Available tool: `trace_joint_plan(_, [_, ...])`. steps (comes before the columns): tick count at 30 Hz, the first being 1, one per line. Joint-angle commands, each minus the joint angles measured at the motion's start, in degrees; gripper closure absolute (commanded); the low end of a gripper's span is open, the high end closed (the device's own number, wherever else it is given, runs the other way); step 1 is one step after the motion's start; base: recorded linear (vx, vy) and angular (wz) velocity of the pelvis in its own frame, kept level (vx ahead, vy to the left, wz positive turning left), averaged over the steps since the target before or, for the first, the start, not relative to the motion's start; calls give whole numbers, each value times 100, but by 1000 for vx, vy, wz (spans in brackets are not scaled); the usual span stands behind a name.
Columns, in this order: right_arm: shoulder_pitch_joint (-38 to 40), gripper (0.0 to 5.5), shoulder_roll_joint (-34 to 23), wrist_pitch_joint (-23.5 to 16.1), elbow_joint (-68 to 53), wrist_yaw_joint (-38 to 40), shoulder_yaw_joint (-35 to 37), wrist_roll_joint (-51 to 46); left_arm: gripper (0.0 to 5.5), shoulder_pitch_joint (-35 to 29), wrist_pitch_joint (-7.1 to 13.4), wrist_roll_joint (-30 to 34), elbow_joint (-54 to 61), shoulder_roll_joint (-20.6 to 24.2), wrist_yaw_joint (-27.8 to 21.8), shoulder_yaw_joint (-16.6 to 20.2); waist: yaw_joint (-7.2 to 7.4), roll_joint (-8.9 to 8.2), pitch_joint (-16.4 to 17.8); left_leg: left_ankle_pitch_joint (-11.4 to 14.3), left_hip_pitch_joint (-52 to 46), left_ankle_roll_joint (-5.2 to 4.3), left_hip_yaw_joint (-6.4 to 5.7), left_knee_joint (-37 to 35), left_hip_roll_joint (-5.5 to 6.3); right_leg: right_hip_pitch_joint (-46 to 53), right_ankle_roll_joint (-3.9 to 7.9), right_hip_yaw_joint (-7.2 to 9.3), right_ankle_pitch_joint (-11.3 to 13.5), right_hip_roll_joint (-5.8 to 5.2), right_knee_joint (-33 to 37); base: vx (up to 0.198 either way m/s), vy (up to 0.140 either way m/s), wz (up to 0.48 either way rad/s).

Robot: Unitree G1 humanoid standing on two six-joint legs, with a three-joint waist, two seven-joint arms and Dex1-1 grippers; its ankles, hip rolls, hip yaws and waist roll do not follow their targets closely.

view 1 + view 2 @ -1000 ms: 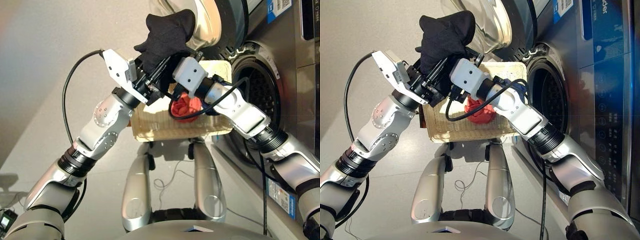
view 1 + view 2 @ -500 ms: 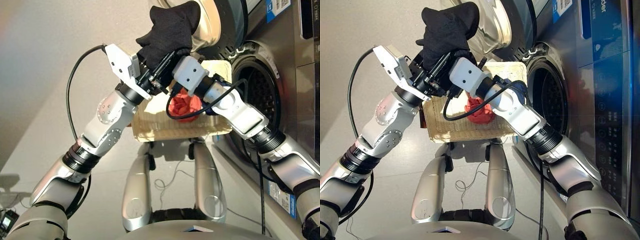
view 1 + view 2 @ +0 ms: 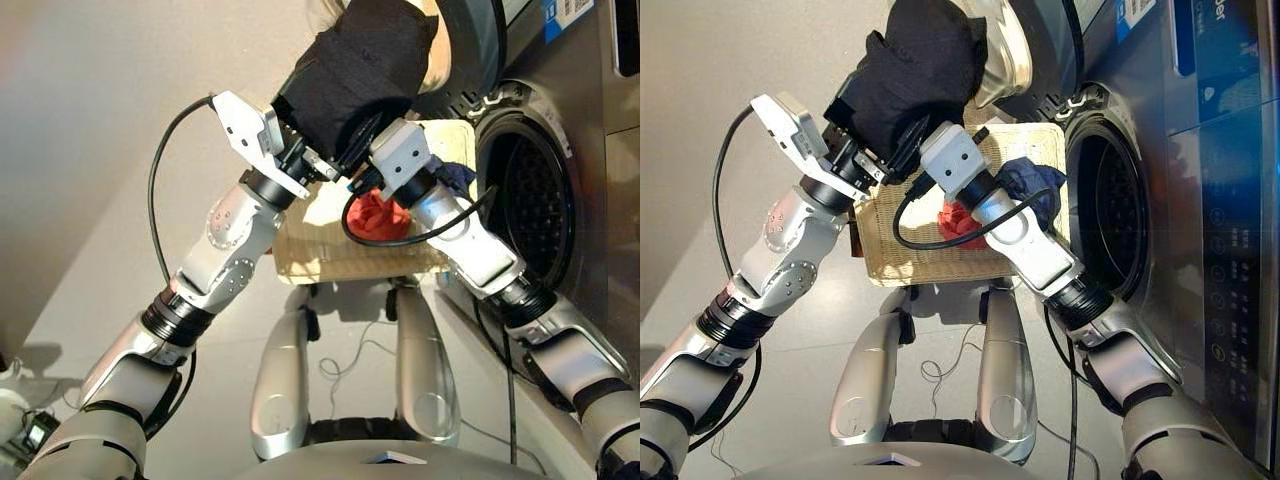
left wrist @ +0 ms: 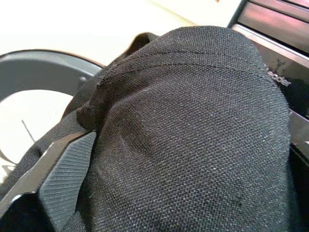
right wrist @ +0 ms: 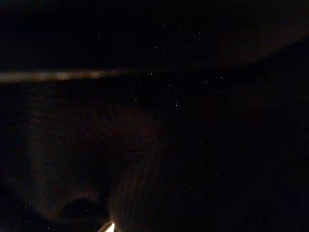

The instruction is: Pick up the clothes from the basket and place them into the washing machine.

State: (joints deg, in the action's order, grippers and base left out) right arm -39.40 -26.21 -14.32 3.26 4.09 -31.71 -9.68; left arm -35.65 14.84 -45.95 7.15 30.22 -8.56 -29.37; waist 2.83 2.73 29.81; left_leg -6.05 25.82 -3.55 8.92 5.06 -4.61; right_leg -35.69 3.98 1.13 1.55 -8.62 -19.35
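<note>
With the left hand [image 3: 335, 135] gripping the black bundle [image 3: 360, 65], swing it right into the washing machine [image 3: 530, 215] drum before releasing; right hand's state unclear.

Pale grey floor [image 3: 90, 150], sunlit patches.

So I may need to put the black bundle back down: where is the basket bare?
The basket is bare on its near-left weave. Its middle and right end are crowded: the orange-red bundle and dark blue bundle lie there under the right gripper's arm.
</note>
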Motion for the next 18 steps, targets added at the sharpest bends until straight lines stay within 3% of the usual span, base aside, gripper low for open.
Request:
trace_joint_plan(1, [-208,550,552,-491,-505,525,580,211,0,110,347,267,712,-209,-169,-623,-10,-76,-279,281,22,-230,-214,350,48,695,635,-142,572,-350,1235,0,0,0])
trace_joint_plan(4, [7,550,489,-473,-417,1067,731,1049,0,84,429,325,736,-179,-55,-575,3,-65,-257,340,40,-215,-206,455,38,689,637,-146,529,-348,1162,0,0,0])
trace_joint_plan(8, [364,550,422,-526,-54,1295,874,1175,0,119,508,244,698,-338,-2,-538,20,-78,-223,434,116,-201,-256,701,-3,644,616,-146,435,-325,947,0,0,0])
trace_joint_plan(18, [936,550,559,-1130,1878,2445,1129,1125,0,282,1060,428,531,-705,511,-353,-1,-90,-151,771,471,-140,-441,1480,-110,358,538,-167,60,-268,133,0,0,0])
